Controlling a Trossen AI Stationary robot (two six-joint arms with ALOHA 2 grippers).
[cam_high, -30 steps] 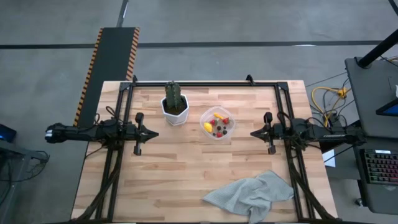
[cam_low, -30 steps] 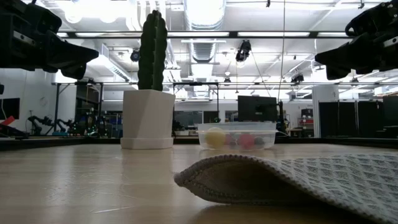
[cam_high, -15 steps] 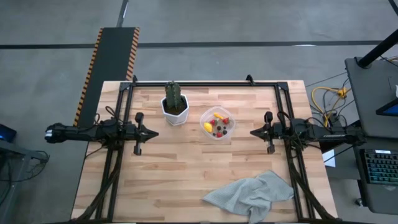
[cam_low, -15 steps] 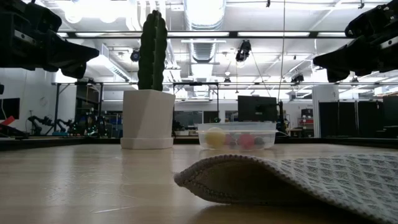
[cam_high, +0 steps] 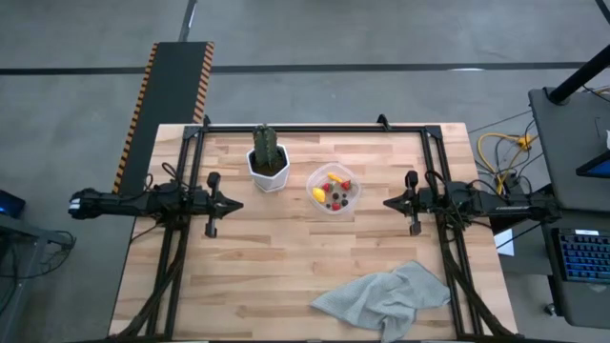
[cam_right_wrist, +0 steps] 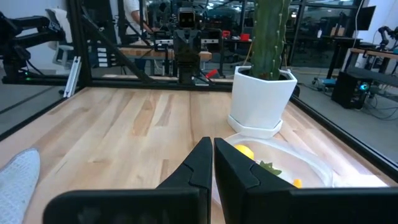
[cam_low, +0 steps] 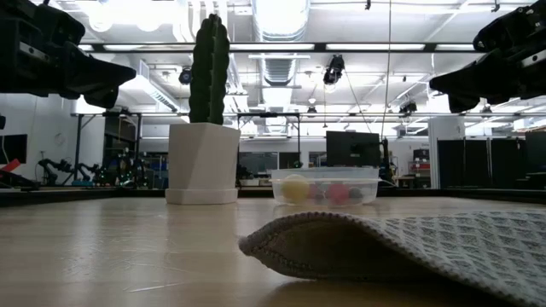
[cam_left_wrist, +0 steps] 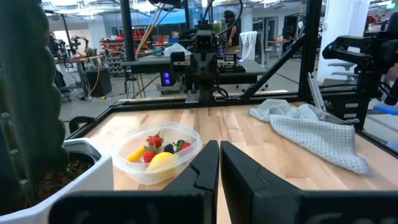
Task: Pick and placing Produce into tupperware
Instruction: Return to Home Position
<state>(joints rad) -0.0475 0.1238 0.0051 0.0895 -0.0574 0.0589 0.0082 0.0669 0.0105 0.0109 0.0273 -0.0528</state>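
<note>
1. My left gripper (cam_high: 232, 203) hangs above the left side of the table (cam_high: 286, 257). Its fingers are pressed together on nothing and point toward the middle.
2. My right gripper (cam_high: 389, 203) hangs over the right side at about the same height. It is clenched too, holds nothing, and faces the left one.
3. The clear container (cam_high: 357, 195) sits on the wood between the two grippers, nearer the right one. It is just beside the white pot (cam_high: 270, 176) that holds the cactus (cam_high: 267, 145).
4. The fruit (cam_high: 318, 193) lies inside the container: I make out yellow pieces, red strawberry pieces and small dark berries.
5. A grey cloth (cam_high: 386, 297) lies crumpled close to the low camera, on the right arm's side, well apart from the container.
</note>
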